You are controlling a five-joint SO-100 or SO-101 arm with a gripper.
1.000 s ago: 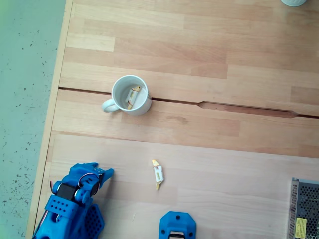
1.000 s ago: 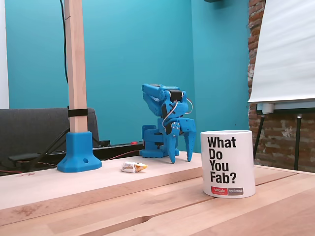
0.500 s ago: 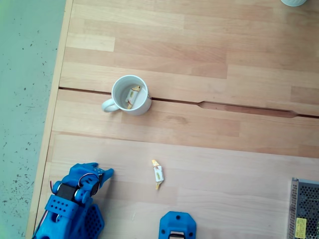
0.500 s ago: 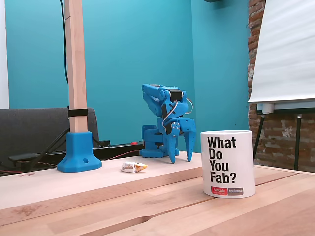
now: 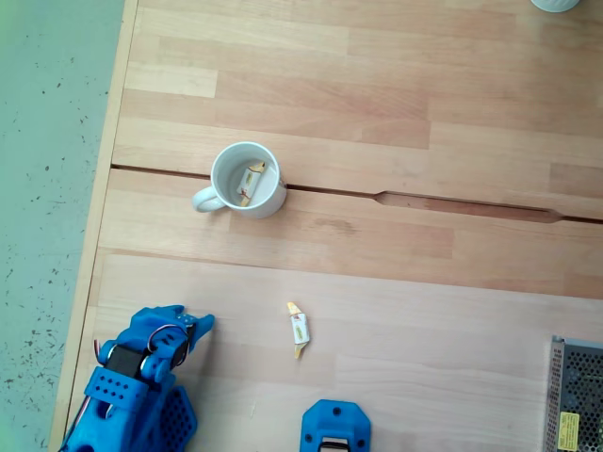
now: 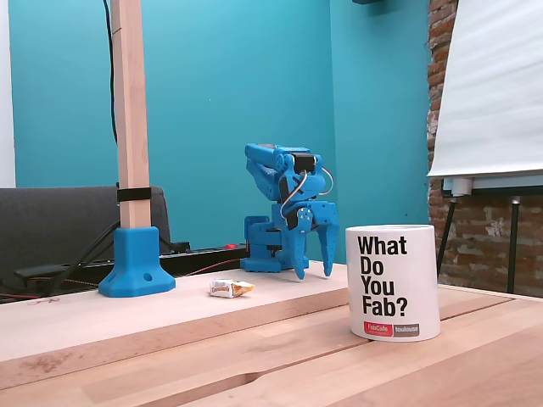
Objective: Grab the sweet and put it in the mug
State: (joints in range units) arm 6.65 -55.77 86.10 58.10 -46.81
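The white mug [image 5: 224,162] stands left of centre in a fixed view from above, handle to the left, with one wrapped sweet [image 5: 251,181] lying inside it. A second sweet [image 5: 299,330], white with yellow-orange ends, lies flat on the wood below and right of the mug. My blue gripper [image 5: 196,330] sits at the lower left, well left of that sweet. In a fixed view from the side, the gripper [image 6: 313,273] points down, open and holding nothing, just above the table behind the lettered mug [image 6: 393,281]. The loose sweet [image 6: 231,288] lies to its left.
A blue post base [image 5: 335,428] holding a wooden post [image 6: 130,110] stands near the loose sweet. A metal mesh box [image 5: 575,395] sits at the lower right. A groove [image 5: 452,202] crosses the table, whose left edge [image 5: 99,235] runs close to the arm.
The gripper has lifted very slightly off the table and shifted a touch. The mug and both sweets have not moved.
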